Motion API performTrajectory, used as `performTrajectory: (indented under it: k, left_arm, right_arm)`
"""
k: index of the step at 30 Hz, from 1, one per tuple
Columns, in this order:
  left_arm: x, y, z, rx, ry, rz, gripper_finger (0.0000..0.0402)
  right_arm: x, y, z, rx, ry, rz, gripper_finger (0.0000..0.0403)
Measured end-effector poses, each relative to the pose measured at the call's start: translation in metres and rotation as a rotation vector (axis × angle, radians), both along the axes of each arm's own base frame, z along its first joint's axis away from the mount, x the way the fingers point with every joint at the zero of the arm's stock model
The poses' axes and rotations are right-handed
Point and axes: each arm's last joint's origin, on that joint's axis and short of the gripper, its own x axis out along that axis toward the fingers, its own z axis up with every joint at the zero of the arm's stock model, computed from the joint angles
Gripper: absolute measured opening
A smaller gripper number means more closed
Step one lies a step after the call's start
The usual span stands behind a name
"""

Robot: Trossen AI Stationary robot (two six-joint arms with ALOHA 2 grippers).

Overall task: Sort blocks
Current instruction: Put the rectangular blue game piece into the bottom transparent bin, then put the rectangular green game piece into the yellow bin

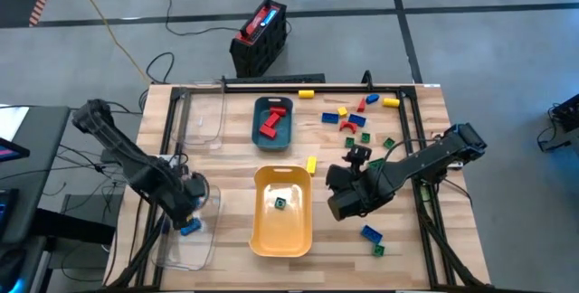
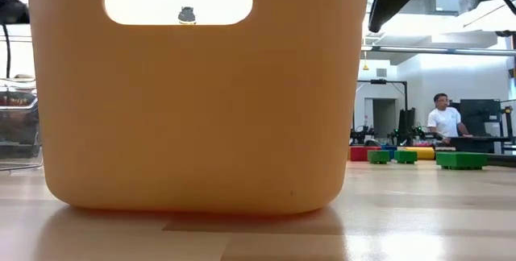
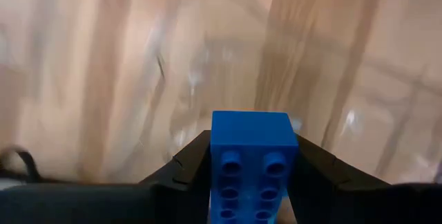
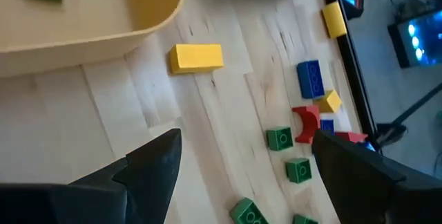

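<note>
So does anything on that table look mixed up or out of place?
One thing: the yellow tray holds only a green block, while a yellow block lies on the table just outside it. The teal tray holds red blocks. Otherwise nothing looks spilled or damaged; the left gripper holds a blue block.

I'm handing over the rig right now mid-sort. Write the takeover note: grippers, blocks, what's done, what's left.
Left gripper: shut on a blue block, over the clear tray at the table's near left.
Right gripper: open, empty, above the table right of the yellow tray.
Done: red blocks in the teal tray; one green block in the yellow tray.
Left: release the blue block; sort the loose blocks on the right side and the yellow block beside the yellow tray.
</note>
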Motion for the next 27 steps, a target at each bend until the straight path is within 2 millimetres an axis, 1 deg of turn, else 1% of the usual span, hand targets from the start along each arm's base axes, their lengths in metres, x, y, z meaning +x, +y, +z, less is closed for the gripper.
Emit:
performTrajectory:
  k: [4, 7, 11, 14, 17, 20, 24, 27]
  left_arm:
    - [0.007, -0.01, -0.027, 0.044, 0.154, 0.004, 0.0161]
    - [0.013, -0.016, -0.04, 0.084, 0.196, -0.009, 0.0168]
    - [0.021, -0.023, -0.049, 0.092, 0.199, -0.026, 0.017]
    - [0.021, -0.023, -0.051, 0.104, 0.215, -0.029, 0.0171]
    - [0.019, -0.022, -0.048, 0.089, 0.219, -0.047, 0.0173]
    - [0.019, -0.023, -0.033, 0.054, 0.174, -0.056, 0.0173]
    - [0.019, -0.022, -0.008, 0.072, 0.033, -0.082, 0.0173]
    - [0.021, -0.017, 0.005, 0.177, -0.113, -0.094, 0.0173]
  right_arm:
    - [-0.001, -0.005, 0.0, 0.018, 0.017, -0.045, 0.0331]
    - [-0.003, -0.013, 0.001, 0.018, 0.036, -0.085, 0.0331]
    - [-0.004, -0.029, 0.006, 0.078, 0.05, -0.146, 0.0331]
    - [-0.008, -0.043, 0.007, 0.074, 0.087, -0.169, 0.033]
    - [-0.016, -0.064, 0.006, 0.064, 0.122, -0.193, 0.0325]
    - [-0.028, -0.087, 0.001, 0.093, 0.083, -0.201, 0.0315]
    - [-0.036, -0.113, -0.019, 0.139, 0.022, -0.152, 0.0303]
    - [-0.038, -0.134, -0.041, 0.199, -0.003, -0.138, 0.03]
